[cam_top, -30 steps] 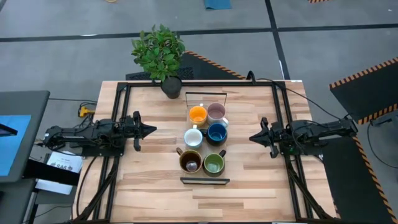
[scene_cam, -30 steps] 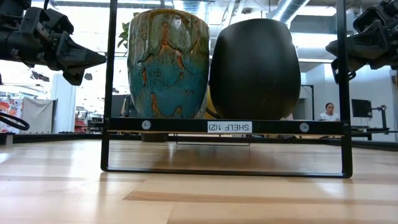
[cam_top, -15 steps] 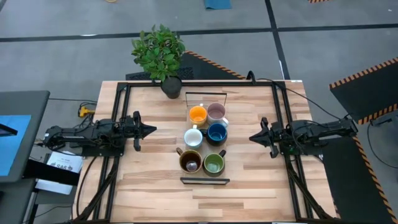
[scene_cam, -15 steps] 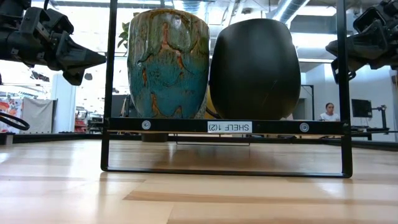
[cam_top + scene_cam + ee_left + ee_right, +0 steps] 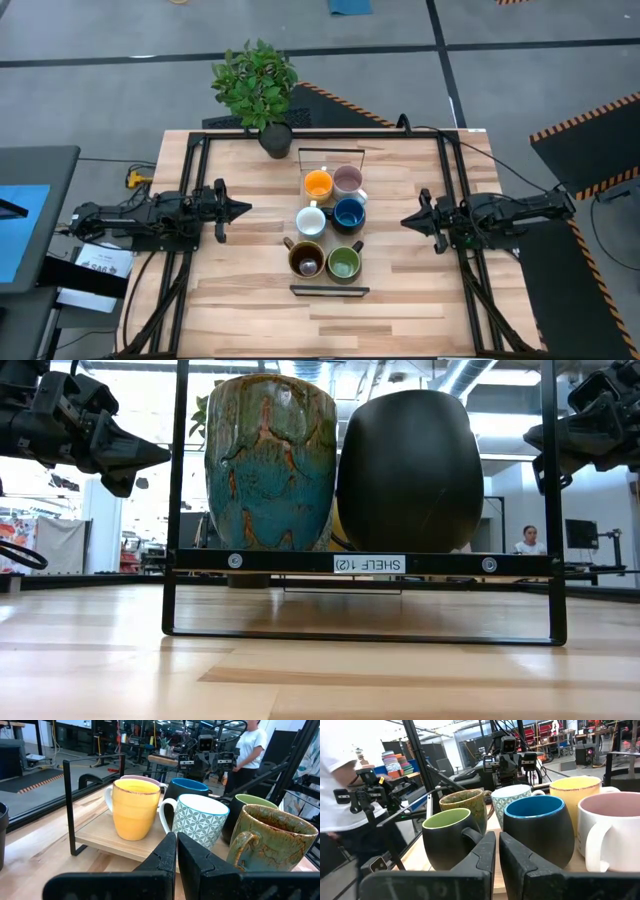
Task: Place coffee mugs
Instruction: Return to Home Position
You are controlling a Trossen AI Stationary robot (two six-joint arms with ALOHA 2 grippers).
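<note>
Six mugs stand in two rows on a low wooden shelf (image 5: 330, 240) with black frame ends: orange (image 5: 318, 184), pale pink (image 5: 347, 180), white (image 5: 311, 221), dark blue (image 5: 349, 213), brown (image 5: 306, 259), green (image 5: 344, 263). My left gripper (image 5: 243, 209) hovers shut to the left of the shelf and points at it. My right gripper (image 5: 407, 222) hovers shut on the shelf's right, facing it. The left wrist view shows the orange mug (image 5: 136, 809), white mug (image 5: 202, 821) and brown mug (image 5: 272, 839) nearest. Closest in the right wrist view are the green mug (image 5: 449, 837), blue mug (image 5: 535, 827) and pink mug (image 5: 612, 830).
A potted plant (image 5: 256, 80) in a dark pot (image 5: 275, 138) stands at the table's far edge, behind the shelf. The black table frame rails (image 5: 190, 200) run along both sides. In the room beyond, a person (image 5: 250, 745) stands by another robot, and a second person (image 5: 528, 540) shows far off.
</note>
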